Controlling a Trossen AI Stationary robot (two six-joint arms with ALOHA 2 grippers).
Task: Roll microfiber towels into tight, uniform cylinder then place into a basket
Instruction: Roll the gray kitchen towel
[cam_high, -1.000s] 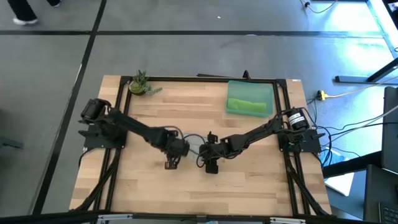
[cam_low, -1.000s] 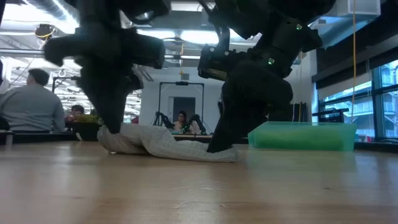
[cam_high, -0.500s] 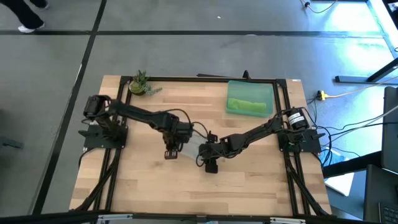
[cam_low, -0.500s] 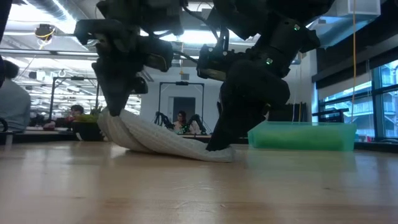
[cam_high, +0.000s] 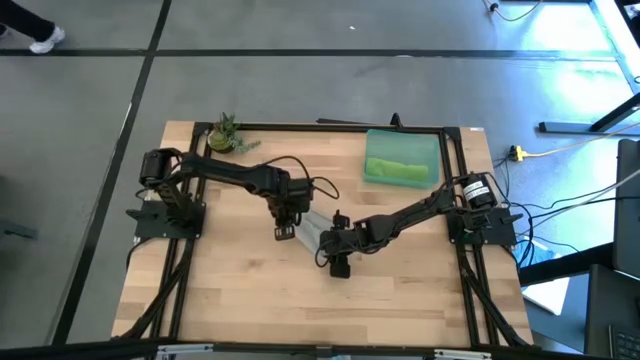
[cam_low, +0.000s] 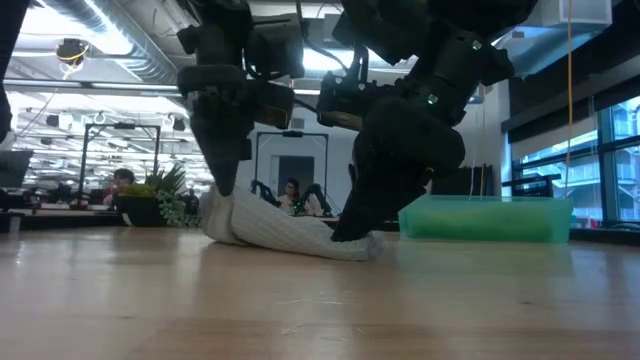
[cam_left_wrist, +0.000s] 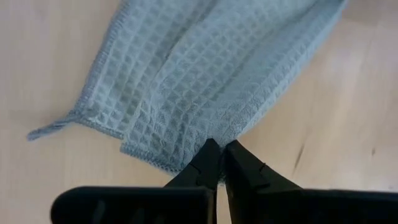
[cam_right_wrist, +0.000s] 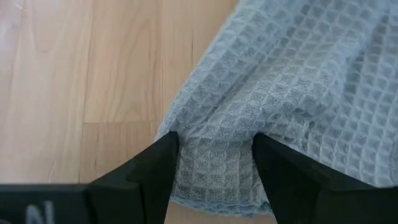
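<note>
Crowded middle, open wood around me

My two dark arms and the light grey waffle-weave towel (cam_high: 312, 228) block the centre; the teal plastic basket (cam_high: 432, 146) and small potted plant (cam_high: 222, 134) occupy the far corners.

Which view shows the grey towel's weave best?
The left wrist view: the grey towel fills part of it, waffle weave and hem clear. The right wrist view shows one bunched end, the low view a rumpled side profile, and the high view only a sliver between the arms.

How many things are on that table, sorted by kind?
Towels: 2, a green towel in the basket and a grey towel between both sets of fingers.
Basket: 1, the teal basket.
Potted plant: 1.
Robot arms: 2.
Total: 6.
</note>
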